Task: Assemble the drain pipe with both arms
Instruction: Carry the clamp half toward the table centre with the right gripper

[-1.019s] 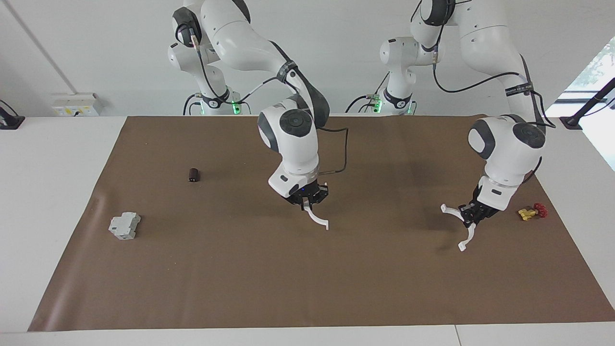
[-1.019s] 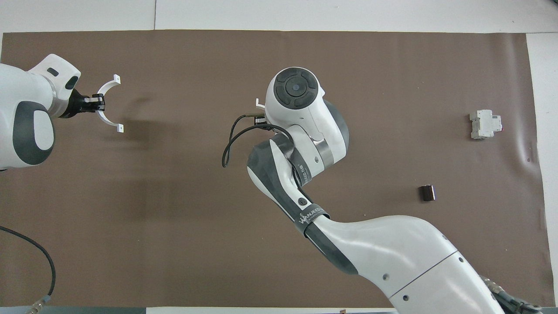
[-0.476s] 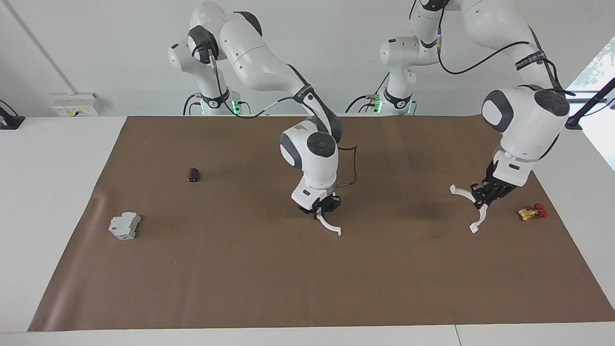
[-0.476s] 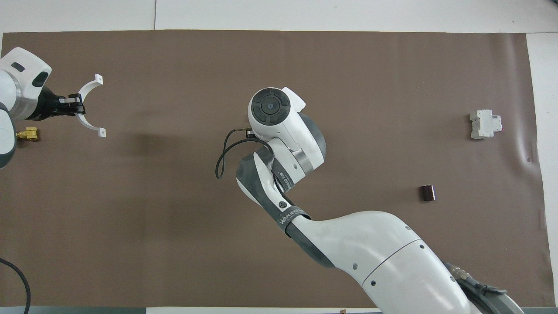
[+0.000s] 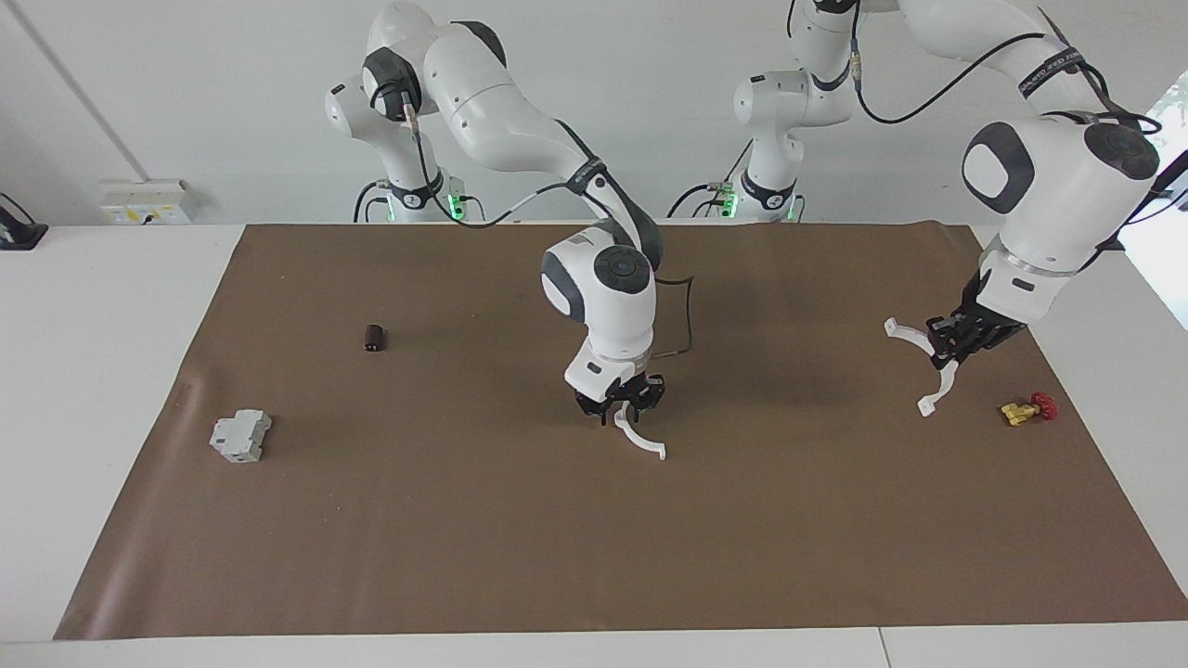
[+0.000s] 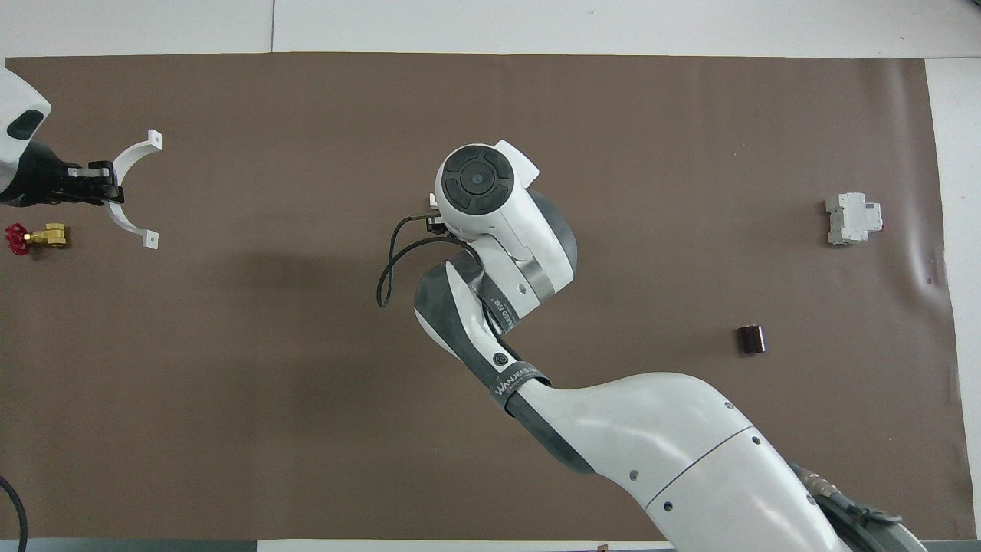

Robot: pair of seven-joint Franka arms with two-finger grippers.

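Two white robot arms work above a brown mat [image 5: 464, 557]. Going left to right in the facing view: a grey box [image 5: 240, 436] and a small dark cylinder [image 5: 374, 338] lie well apart from both grippers. At mid-table the right gripper [image 5: 620, 404] points down, jaws parted, with one white half-ring [image 5: 640, 441] lying on the mat just below its fingertips. Next, the left gripper [image 5: 954, 341], raised above the mat, is clamped on the middle of the other half-ring [image 5: 928, 362]. A brass valve [image 5: 1024, 409] lies near it.
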